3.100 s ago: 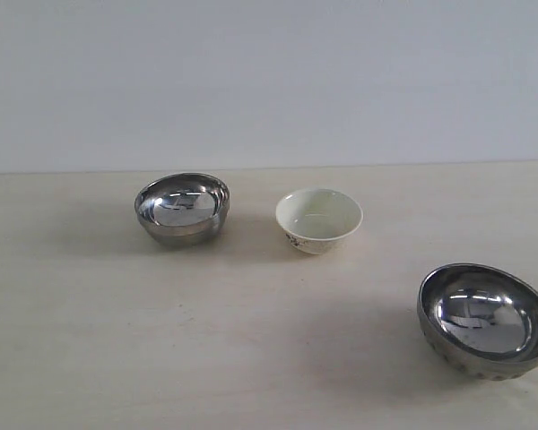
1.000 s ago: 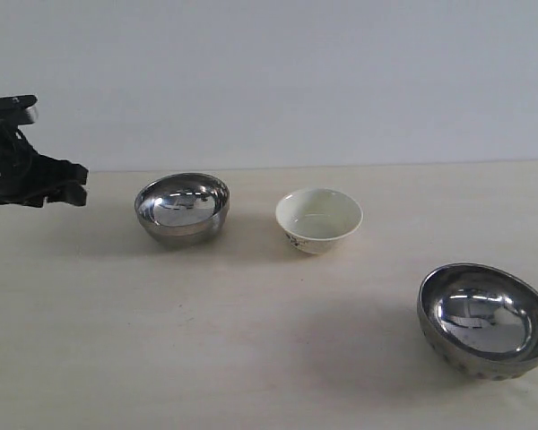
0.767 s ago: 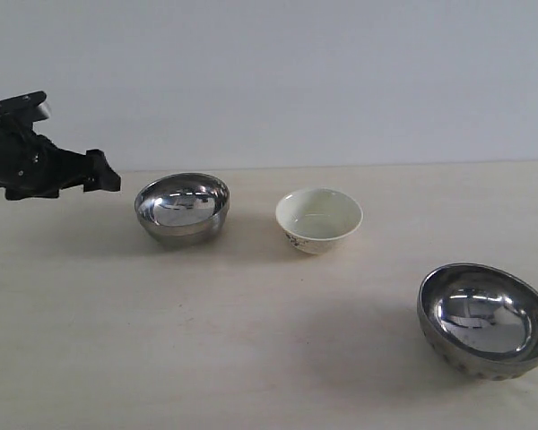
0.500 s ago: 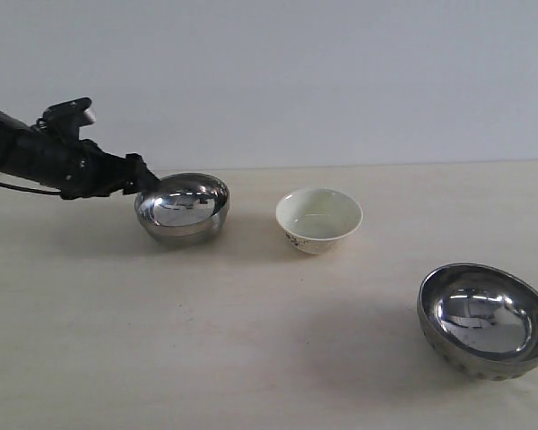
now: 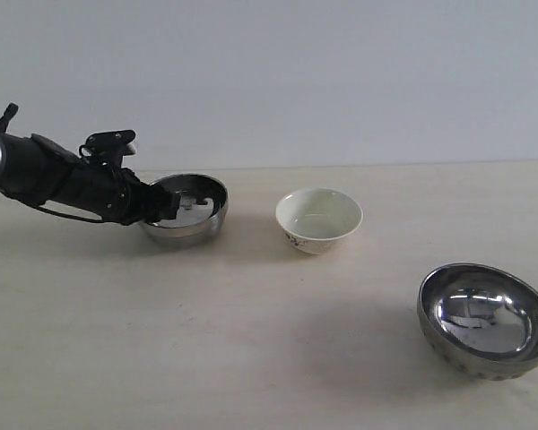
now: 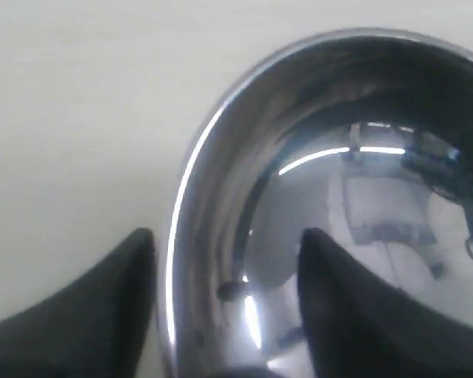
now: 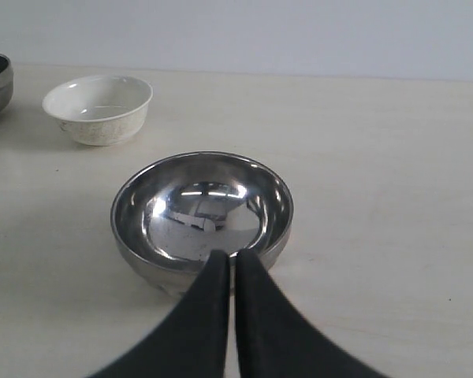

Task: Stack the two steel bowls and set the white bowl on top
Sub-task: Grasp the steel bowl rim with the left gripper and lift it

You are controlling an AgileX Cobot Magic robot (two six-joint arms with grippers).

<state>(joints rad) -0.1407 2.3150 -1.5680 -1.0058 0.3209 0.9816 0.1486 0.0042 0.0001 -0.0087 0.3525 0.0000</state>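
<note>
Pale wall (image 5: 341, 81) behind and a light wooden table (image 5: 251, 358) below, with all three bowls standing apart on it and nothing stacked yet. The plain steel bowl (image 5: 190, 208) is at the far left, the white bowl (image 5: 318, 219) is near it toward the middle, and the dimpled steel bowl (image 5: 486, 321) is well apart at the near right. My left end effector (image 6: 227, 260) is at the plain steel bowl, on the side of its rim that faces my arm. It is open and holds nothing. One finger (image 6: 102, 315) is outside the wall and the other (image 6: 347, 307) is inside, so the rim passes between them. I judge that the coming move depends on this relation: the wall is already in the gap, so closing should take it. The bowl is round and has no long axis to line up with. My right end effector (image 7: 231, 260) has its fingers pressed together with nothing between them, and it hangs above the table, well back from the dimpled steel bowl. The left arm is clearly the nearer one to the plain bowl. From there the dimpled bowl lies to the right and nearer the camera, past the white bowl.
</note>
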